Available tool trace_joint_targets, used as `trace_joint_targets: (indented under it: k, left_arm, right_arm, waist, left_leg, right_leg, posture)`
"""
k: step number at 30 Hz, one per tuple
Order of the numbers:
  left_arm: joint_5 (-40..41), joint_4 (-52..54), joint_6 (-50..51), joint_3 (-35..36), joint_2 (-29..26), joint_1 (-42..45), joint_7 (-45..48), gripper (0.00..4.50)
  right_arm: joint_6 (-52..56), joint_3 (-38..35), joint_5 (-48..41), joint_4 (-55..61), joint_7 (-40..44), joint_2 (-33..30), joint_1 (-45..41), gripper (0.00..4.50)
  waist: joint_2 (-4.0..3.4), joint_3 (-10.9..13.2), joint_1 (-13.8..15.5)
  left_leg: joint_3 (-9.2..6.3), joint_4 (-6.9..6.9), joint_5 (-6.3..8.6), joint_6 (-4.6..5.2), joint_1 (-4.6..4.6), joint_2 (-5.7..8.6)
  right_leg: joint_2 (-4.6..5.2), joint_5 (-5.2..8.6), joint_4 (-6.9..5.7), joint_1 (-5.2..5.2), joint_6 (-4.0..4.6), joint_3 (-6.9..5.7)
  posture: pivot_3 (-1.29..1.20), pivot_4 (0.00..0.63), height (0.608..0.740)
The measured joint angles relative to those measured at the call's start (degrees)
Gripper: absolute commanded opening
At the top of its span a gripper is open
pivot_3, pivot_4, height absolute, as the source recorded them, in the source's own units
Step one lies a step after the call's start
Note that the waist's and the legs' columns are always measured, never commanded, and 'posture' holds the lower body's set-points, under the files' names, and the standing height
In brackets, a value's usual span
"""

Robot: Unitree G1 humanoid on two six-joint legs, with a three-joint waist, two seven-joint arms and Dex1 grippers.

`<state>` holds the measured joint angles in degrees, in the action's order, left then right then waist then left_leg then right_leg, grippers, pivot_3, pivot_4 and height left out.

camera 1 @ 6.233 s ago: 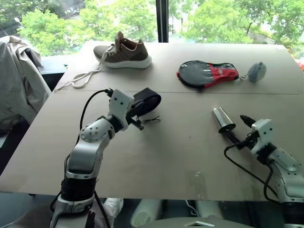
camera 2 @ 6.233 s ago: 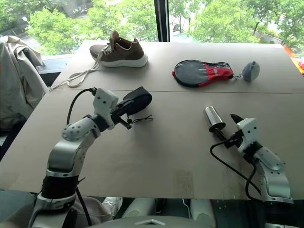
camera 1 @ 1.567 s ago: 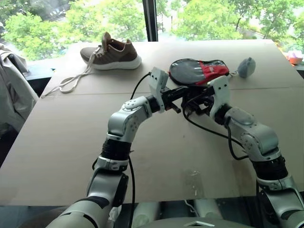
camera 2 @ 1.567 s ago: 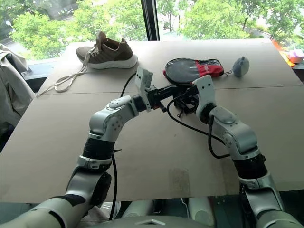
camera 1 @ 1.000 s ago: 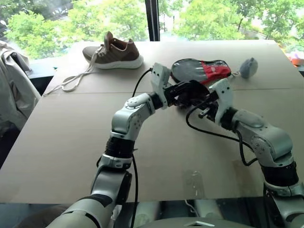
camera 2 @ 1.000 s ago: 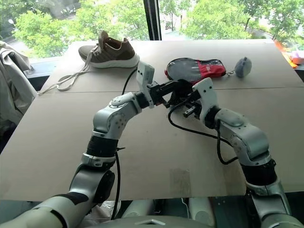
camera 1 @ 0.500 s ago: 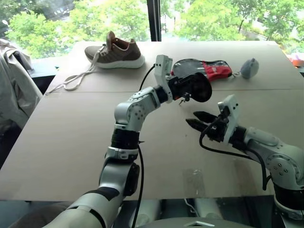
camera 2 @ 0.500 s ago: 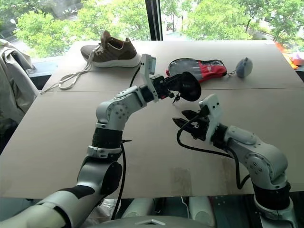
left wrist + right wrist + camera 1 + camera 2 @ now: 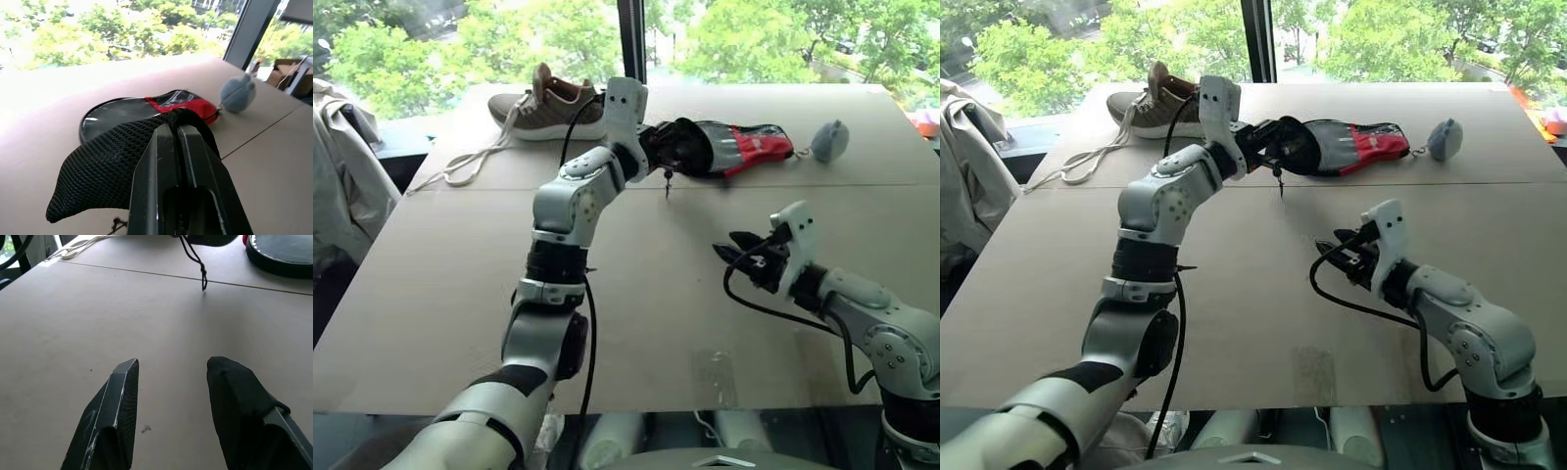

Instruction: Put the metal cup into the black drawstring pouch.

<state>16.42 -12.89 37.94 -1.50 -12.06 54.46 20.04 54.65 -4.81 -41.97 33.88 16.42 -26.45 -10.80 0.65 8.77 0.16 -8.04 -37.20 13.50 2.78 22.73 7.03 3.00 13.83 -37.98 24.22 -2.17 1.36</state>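
My left gripper (image 9: 654,149) is shut on the mouth of the black drawstring pouch (image 9: 685,147) and holds it in the air, in front of the paddle-shaped case. The pouch (image 9: 105,169) is mesh fabric and hangs bulging from the shut fingers (image 9: 164,147). Its thin cord (image 9: 667,182) dangles below. The metal cup is hidden. My right gripper (image 9: 732,249) stands open with nothing between its fingers (image 9: 122,391), low over the bare table (image 9: 646,294), nearer to me and to the right of the pouch.
A brown shoe (image 9: 553,103) with long laces lies at the far left. The grey, black and red paddle case (image 9: 754,145) and a small grey-blue pouch (image 9: 829,142) lie at the far right. A jacket (image 9: 342,166) hangs beside the table's left edge.
My right gripper left the pouch and drew back toward the near right. My left gripper carried the pouch up and farther away, toward the paddle case.
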Motion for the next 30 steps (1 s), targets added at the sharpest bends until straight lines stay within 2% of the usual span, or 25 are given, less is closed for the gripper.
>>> trace_joint_targets:
  k: [4,8,12,16,25,30]
  left_arm:
    - [-1.9,-0.3,0.8,-1.4,4.6,0.0,-2.9,0.0]
    - [-4.0,-7.3,0.5,-2.9,11.2,2.7,-6.9,0.0]
    - [-4.0,-13.3,1.0,1.0,14.1,8.1,-12.8,0.0]
    - [-1.6,-15.1,4.0,6.0,16.2,9.6,-15.7,0.0]
    - [3.7,-15.8,11.2,12.5,16.8,8.7,-16.3,0.0]
    - [8.1,-15.6,14.3,17.3,13.9,8.0,-14.7,0.0]
  right_arm:
    - [0.2,1.0,1.4,-1.2,-0.6,0.0,-0.9,2.19]
    - [0.8,5.5,3.2,-3.5,-0.6,1.5,-3.4,2.19]
    - [1.5,6.7,5.2,-7.0,-3.7,5.9,-4.9,2.19]
    - [1.0,6.6,9.7,-12.6,-9.1,10.6,-7.0,2.19]
    - [-9.9,11.4,22.0,-27.2,-12.6,17.8,-13.2,2.19]
    - [-19.6,12.5,27.9,-34.2,-13.0,20.8,-14.1,2.19]
  waist:
    - [0.02,0.0,0.9]
    - [0.05,0.0,0.7]
    - [0.06,0.0,0.1]
    - [0.05,0.0,0.2]
    - [0.04,0.0,-0.9]
    - [0.05,0.0,-1.3]
  left_leg:
    - [-0.02,-0.02,0.0,0.0,0.03,0.0]
    - [-0.01,-0.06,0.0,0.0,0.05,0.01]
    - [0.01,-0.01,0.0,-0.01,0.05,0.0]
    - [0.02,-0.02,0.0,0.0,0.05,0.01]
    - [0.14,-0.06,0.0,-0.01,0.06,0.02]
    - [0.34,-0.06,-0.01,-0.01,0.06,0.02]
  right_leg:
    - [0.02,0.0,0.0,0.0,0.0,-0.06]
    - [0.03,-0.01,-0.01,0.0,-0.01,-0.06]
    - [-0.01,-0.01,-0.04,0.06,-0.02,-0.01]
    - [0.0,-0.01,-0.05,0.07,-0.01,0.01]
    - [-0.01,-0.01,-0.22,0.2,-0.01,0.15]
    - [-0.02,-0.01,-0.49,0.42,-0.01,0.34]
  posture:
    - [0.0,0.15,0.74]
    - [0.0,0.15,0.74]
    - [0.0,0.15,0.74]
    - [0.0,0.15,0.74]
    - [0.0,0.15,0.74]
    - [0.0,0.15,0.74]
